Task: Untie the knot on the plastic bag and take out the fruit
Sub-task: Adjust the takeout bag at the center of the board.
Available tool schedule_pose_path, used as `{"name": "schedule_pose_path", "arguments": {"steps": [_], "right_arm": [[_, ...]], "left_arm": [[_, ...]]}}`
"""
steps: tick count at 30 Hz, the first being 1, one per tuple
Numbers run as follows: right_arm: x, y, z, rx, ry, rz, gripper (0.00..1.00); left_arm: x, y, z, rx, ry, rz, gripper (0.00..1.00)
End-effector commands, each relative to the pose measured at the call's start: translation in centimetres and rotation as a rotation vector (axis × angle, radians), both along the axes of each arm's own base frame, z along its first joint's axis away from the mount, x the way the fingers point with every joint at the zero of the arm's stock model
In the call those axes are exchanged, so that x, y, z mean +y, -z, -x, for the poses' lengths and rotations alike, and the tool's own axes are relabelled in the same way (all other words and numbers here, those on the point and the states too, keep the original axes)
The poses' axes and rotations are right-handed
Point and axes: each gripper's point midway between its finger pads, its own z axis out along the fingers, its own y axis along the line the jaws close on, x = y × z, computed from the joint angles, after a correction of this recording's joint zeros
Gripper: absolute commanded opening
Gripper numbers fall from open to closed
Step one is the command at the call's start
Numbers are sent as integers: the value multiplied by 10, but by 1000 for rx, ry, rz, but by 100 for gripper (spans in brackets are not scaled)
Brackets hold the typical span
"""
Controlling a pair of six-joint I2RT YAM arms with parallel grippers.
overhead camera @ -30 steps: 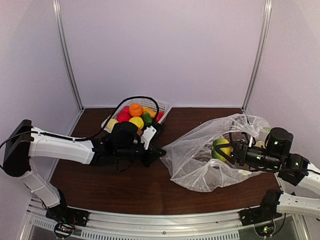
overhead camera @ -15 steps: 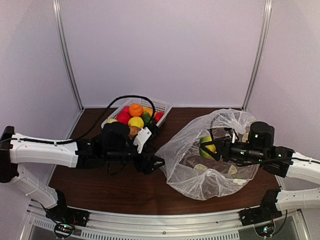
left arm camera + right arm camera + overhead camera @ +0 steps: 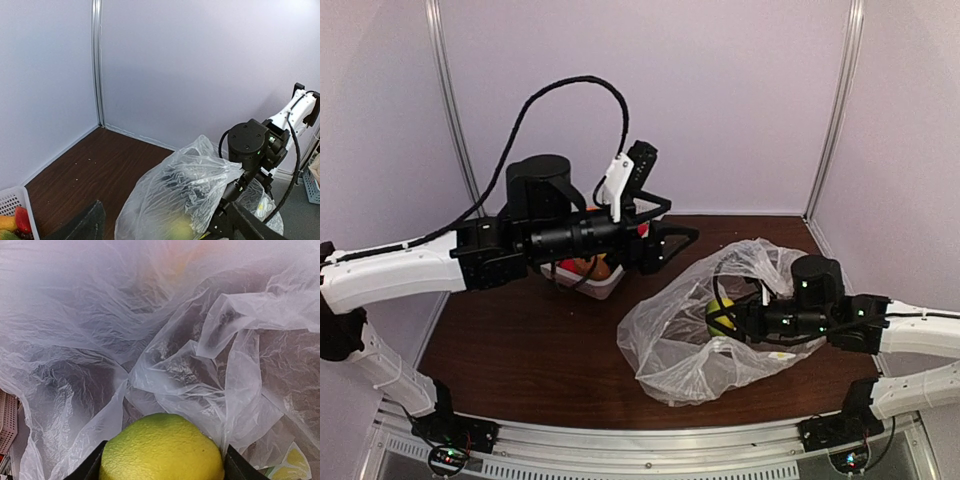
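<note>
The clear crinkly plastic bag (image 3: 670,345) lies on the brown table right of centre, its mouth loose towards the right arm. No knot shows in any view. My right gripper (image 3: 728,312) reaches inside the bag and is shut on a yellow-green round fruit (image 3: 717,318). In the right wrist view that fruit (image 3: 162,447) fills the gap between the fingers (image 3: 237,470), with bag film (image 3: 100,315) all around. My left gripper (image 3: 672,222) hangs high above the table, left of the bag, open and empty. Its wrist view looks nearly level across the table, with the bag (image 3: 180,195) low in view.
A white lattice basket (image 3: 607,290) with orange and red fruit stands at the back left, mostly hidden behind the left arm; its corner (image 3: 10,200) shows in the left wrist view. White walls close the back and sides.
My left gripper opened, let go of the bag's left edge and rose high above the table. My right gripper carried the yellow-green fruit leftwards inside the bag, which slumped lower.
</note>
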Motion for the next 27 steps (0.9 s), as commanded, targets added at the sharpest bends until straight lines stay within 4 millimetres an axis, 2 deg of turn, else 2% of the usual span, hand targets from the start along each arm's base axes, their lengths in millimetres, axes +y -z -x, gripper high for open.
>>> {"name": "schedule_pose_path", "arguments": {"steps": [1,3,6,8,12,19,23,27], "right_arm": [[8,-8,-1,-31,-9,14,27],[11,-5,-1,-31,-12,27,27],[17,-3,0,-29,-25,35,27],[20,-2,1,-29,-35,36,27],[26,-2,4,-29,-52,39,27],[30,7,5,-17,-63,62,27],[30,11,6,-9,-66,74,27],[31,13,10,-4,-84,77,27]], "left_arm": [[-36,23,2,-8,52,-112,86],[-51,24,6,-27,76,-129,87],[-71,40,7,-72,70,-212,88],[-76,52,1,-80,49,-263,89],[-80,55,-6,-89,12,-267,88],[-84,47,-6,-66,17,-213,58],[-87,44,2,-52,63,-186,41],[-87,39,-1,-43,50,-164,21]]}}
